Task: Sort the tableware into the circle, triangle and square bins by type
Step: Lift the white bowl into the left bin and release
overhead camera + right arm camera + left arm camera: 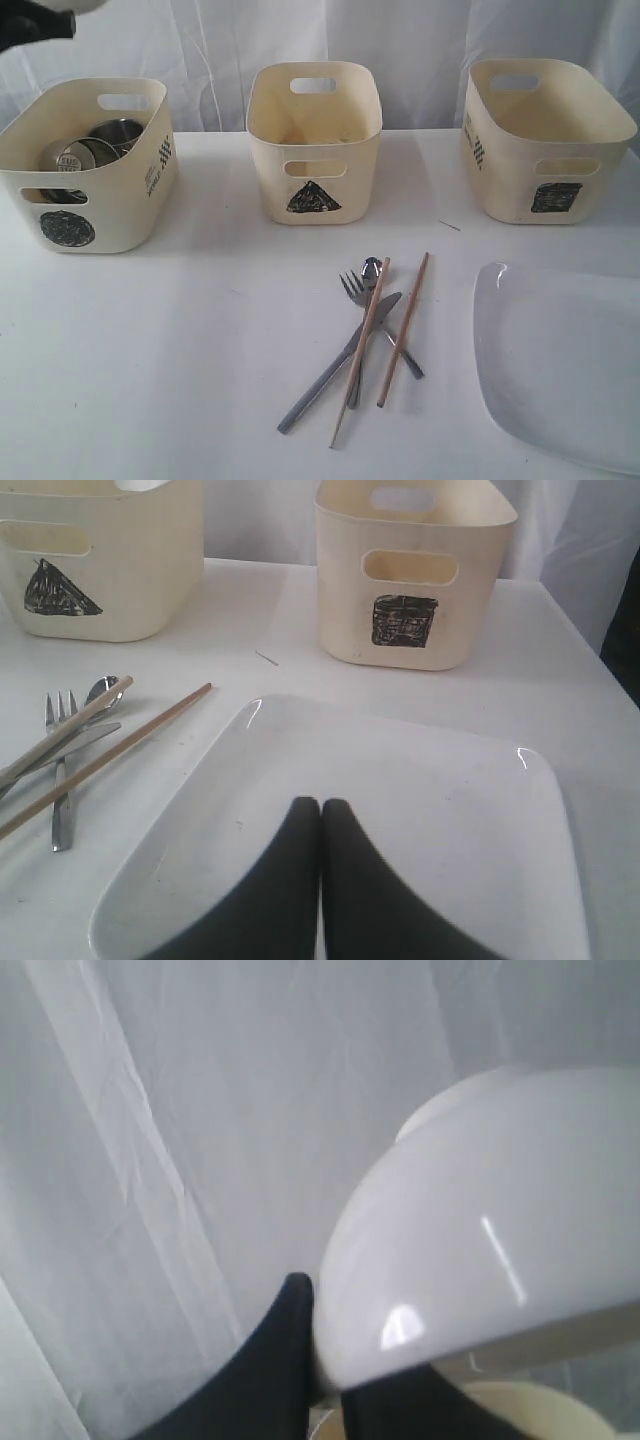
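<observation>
My left gripper (335, 1360) is shut on the rim of the small white bowl (480, 1230), held high with a curtain behind it. In the exterior view it shows as a dark shape (35, 25) at the top left, above the circle bin (110, 205), which holds steel mugs (115, 135). My right gripper (320, 805) is shut with nothing in it, hovering over the large white square plate (430, 810). Fork (352, 288), spoon (372, 267), knife (330, 380) and chopsticks (405, 325) lie crossed mid-table. The triangle bin (315, 170) and square bin (545, 160) stand behind them.
A white curtain hangs behind the three bins. The plate (570, 360) lies at the table's front right corner, close to the edge. A cream bin rim (530, 1410) shows under the held bowl.
</observation>
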Robot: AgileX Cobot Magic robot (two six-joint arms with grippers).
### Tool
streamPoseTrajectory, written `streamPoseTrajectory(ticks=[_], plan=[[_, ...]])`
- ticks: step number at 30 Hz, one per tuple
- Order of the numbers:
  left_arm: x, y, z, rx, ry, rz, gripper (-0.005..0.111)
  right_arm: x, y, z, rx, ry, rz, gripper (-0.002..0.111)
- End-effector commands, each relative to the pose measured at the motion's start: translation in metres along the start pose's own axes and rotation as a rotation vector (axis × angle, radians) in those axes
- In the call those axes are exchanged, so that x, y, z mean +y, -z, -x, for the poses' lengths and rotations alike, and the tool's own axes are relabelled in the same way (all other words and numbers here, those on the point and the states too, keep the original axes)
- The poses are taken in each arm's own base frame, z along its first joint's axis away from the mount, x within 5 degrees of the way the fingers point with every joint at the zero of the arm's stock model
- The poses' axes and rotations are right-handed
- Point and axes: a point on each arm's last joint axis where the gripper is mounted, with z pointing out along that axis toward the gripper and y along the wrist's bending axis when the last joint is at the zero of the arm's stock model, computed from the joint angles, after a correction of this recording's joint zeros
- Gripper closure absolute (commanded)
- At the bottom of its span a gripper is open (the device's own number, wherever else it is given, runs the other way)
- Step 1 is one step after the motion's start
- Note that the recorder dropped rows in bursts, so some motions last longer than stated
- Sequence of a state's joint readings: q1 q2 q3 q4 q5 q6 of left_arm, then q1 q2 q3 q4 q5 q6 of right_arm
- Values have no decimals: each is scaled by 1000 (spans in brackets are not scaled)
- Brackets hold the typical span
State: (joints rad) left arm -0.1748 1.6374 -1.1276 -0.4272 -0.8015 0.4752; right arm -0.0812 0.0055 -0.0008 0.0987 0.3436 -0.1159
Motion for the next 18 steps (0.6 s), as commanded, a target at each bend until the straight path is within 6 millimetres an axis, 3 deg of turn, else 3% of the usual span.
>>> streamPoseTrajectory(ticks=[1,4,9,13,18], plan=[[-15,-35,-42,182,-103,-131,105,0,0,1,-13,3,2,108],[-27,-48,-58,306,-101,-220,94,0,0,1,-13,3,2,108],[-36,-61,-61,376,-77,-279,67,0,0,1,-13,3,2,108],[-35,-63,-41,364,-97,-310,52,0,0,1,-13,3,2,108],[-28,-52,-6,332,-87,-333,52,0,0,1,-13,3,2,108]])
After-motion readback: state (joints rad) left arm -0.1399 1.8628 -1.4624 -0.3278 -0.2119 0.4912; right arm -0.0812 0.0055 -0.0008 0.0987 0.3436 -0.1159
